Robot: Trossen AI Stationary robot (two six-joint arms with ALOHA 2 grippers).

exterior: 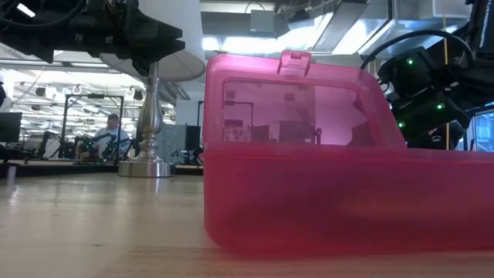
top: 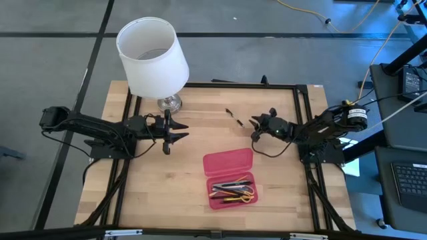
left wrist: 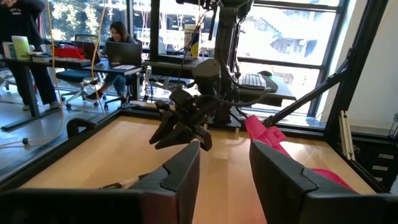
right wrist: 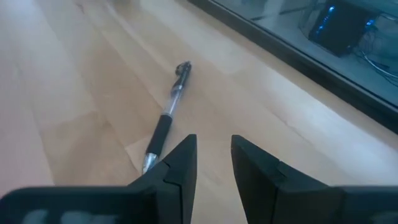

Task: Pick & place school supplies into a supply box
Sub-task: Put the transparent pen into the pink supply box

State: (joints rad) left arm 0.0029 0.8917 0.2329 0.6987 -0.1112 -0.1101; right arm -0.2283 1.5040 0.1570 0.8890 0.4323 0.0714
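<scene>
Pen (right wrist: 165, 121) on table | right end effector (right wrist: 211, 158) just beside, fingers parted

Pale wooden table (top: 167, 193) with smooth matt planks; translucent glossy pink plastic supply box (top: 230, 177); polished metal lamp base (exterior: 145, 166); matt white shade (top: 152, 56); dark matt plastic left gripper (left wrist: 225, 180) fingers

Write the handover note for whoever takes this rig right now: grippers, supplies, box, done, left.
Left gripper: open, empty, parked over the table near the lamp.
Right gripper: open, empty, just short of the last loose pen.
Supply box: lid open, at the table's front centre.
Done: several pens and the yellow-handled scissors lie in the box.
Left: grasp the loose pen and place it in the box.
</scene>
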